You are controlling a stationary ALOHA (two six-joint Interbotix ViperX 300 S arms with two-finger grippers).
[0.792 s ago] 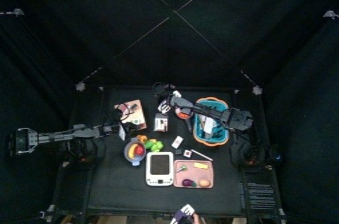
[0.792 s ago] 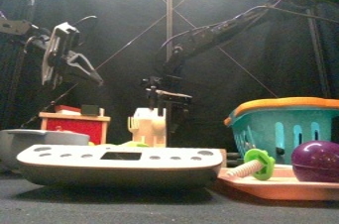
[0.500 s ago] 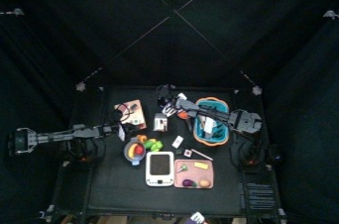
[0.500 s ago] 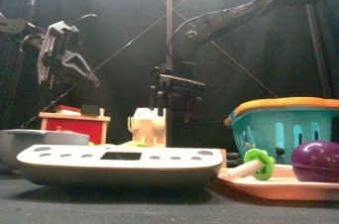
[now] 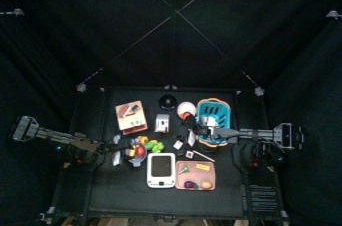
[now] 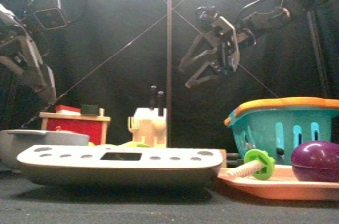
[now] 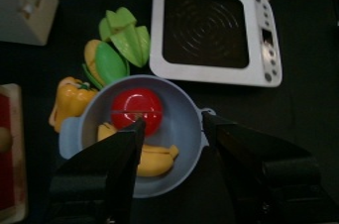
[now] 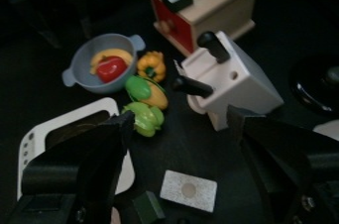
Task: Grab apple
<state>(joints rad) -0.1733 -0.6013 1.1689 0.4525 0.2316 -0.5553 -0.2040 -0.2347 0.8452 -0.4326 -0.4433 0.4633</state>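
Note:
The red apple lies in a grey-blue bowl beside a banana. My left gripper hangs open and empty above the bowl, its jaws spread to either side of it. In the top view it is just left of the bowl. My right gripper is open and empty, high over the table's middle. It looks down on the apple in the bowl from a distance. In the front view the apple is hidden inside the bowl.
A white toy cooktop lies at the front. A yellow pepper and a toy corn cob in a green husk lie beside the bowl. A white knife block, a wooden box with a red front, a teal basket and a tray of toys stand around.
Both arms have pulled back towards their own sides, the right one rising and the left one sinking. The right gripper left the back middle of the table; the left gripper now hangs over the bowl.

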